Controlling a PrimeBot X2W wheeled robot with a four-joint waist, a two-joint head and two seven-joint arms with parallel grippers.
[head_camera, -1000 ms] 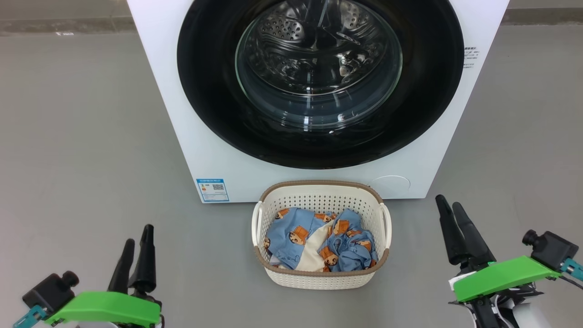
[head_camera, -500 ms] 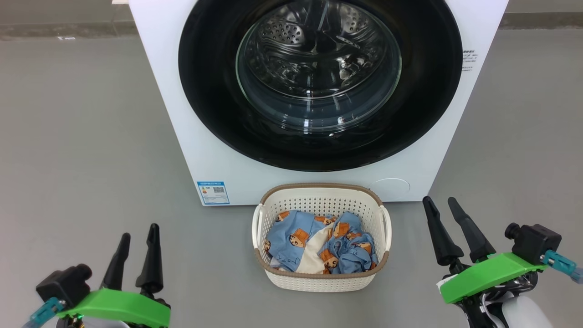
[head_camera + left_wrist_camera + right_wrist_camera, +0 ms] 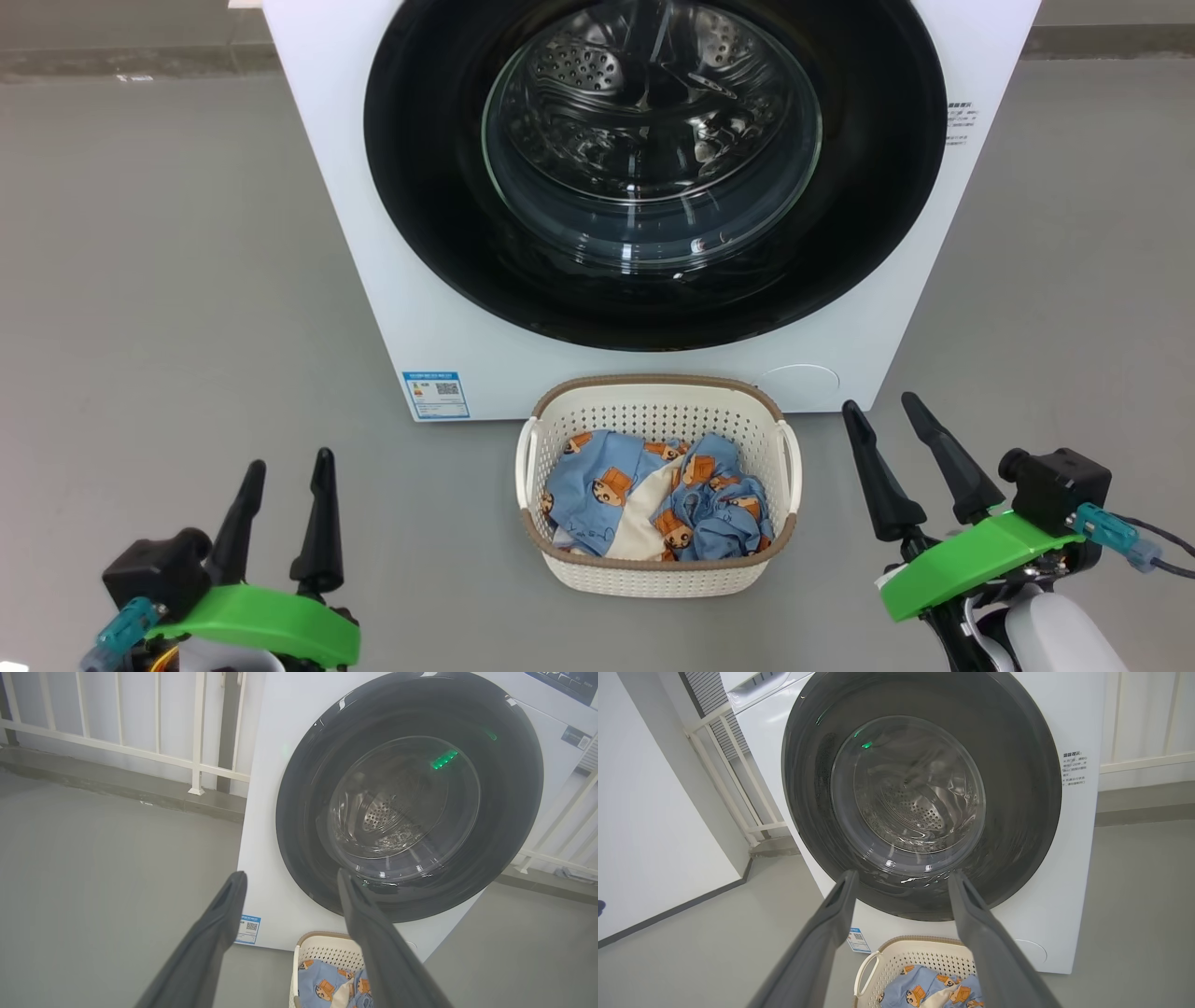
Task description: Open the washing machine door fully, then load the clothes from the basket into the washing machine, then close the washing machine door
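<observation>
L gripper (image 3: 289,460) and R gripper (image 3: 878,403) are held w/ jaws spread wide, nothing gripped. The basket (image 3: 653,415) w/ the clothes (image 3: 607,485) is set on the floor (image 3: 187,280) between them, apart from both. Ahead of the grippers, the washing machine door (image 3: 420,187) is seen shut on the washing machine (image 3: 373,317).

The left gripper (image 3: 290,457) and right gripper (image 3: 878,400) each carry two long black fingers (image 3: 320,523) that taper to narrow points. Behind the fingers sits a bright green plate (image 3: 971,560), and beside it a boxy black camera (image 3: 1060,476) with a round lens. A translucent teal connector (image 3: 1102,532) feeds a thin dark cable (image 3: 1162,551). Below the right gripper's plate shows a white forearm shell (image 3: 1055,635).
</observation>
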